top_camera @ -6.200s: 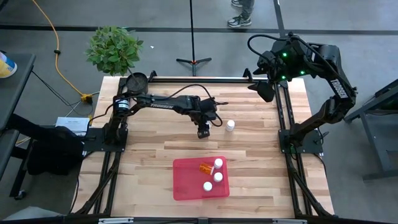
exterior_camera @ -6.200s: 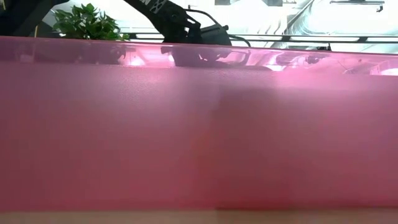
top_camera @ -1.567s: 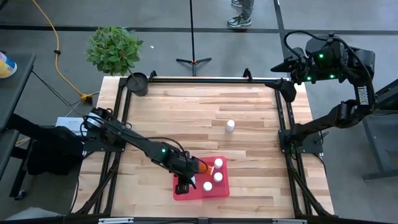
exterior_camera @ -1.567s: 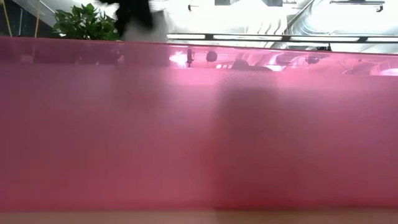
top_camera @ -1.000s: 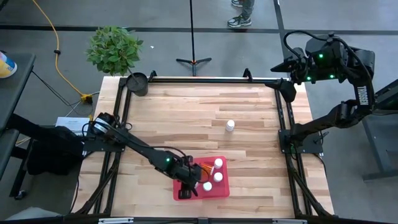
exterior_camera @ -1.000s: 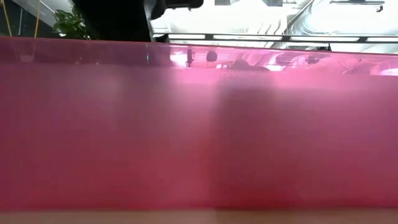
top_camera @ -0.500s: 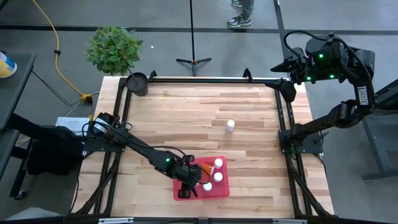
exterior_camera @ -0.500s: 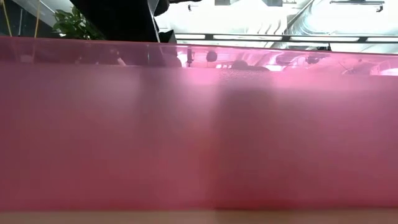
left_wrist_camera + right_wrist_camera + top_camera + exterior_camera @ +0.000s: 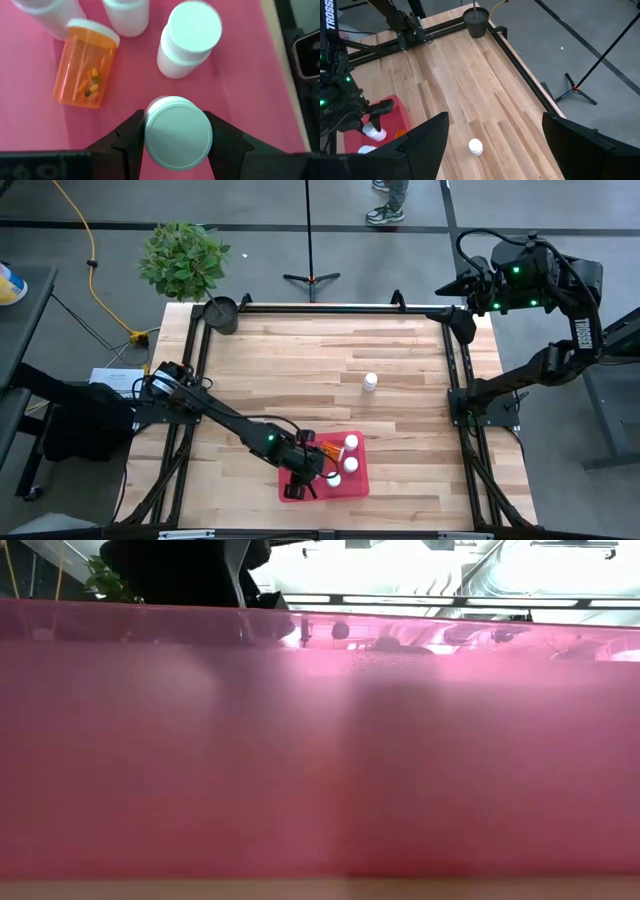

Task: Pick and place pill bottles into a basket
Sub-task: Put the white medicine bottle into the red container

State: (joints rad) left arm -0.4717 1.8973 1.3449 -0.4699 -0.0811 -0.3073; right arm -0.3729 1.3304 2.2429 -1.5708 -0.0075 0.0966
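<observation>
Fingers of left gripper [image 9: 177,137] clamped on white pill bottle [image 9: 177,131] over red basket [image 9: 352,486], right gripper [image 9: 492,130] spread wide, far right.

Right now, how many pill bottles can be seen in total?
6. One white bottle stands alone on the table. Three white ones and the lying orange bottle are in the red tray. The left gripper holds a sixth bottle over it.

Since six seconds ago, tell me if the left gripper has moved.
Yes. The left gripper went from beside the lone white bottle to over the red tray.
</observation>
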